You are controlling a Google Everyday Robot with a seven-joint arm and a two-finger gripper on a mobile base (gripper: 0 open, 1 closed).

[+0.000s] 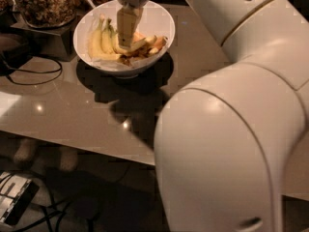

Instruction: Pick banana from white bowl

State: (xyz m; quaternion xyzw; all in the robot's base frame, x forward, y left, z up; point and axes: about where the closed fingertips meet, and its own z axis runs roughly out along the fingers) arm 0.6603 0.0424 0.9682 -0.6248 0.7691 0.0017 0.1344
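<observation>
The white bowl (161,21) stands at the far left of the grey table (72,110) and holds several bananas. The plump pale yellow banana (94,45) lies along the bowl's left side, stem pointing away. Slimmer orange-tinged pieces (150,44) lie on the right side. My gripper (128,33) reaches straight down from above into the middle of the bowl. Its tip sits among the bananas, just right of the pale yellow one, and hides part of the pile.
A glass jar of brown nuts (42,4) stands on a dark stand left of the bowl. A black cable (30,74) loops on the table's left. My white arm (227,144) fills the right half of the view. The table's front edge runs lower left; a device (14,204) lies on the floor.
</observation>
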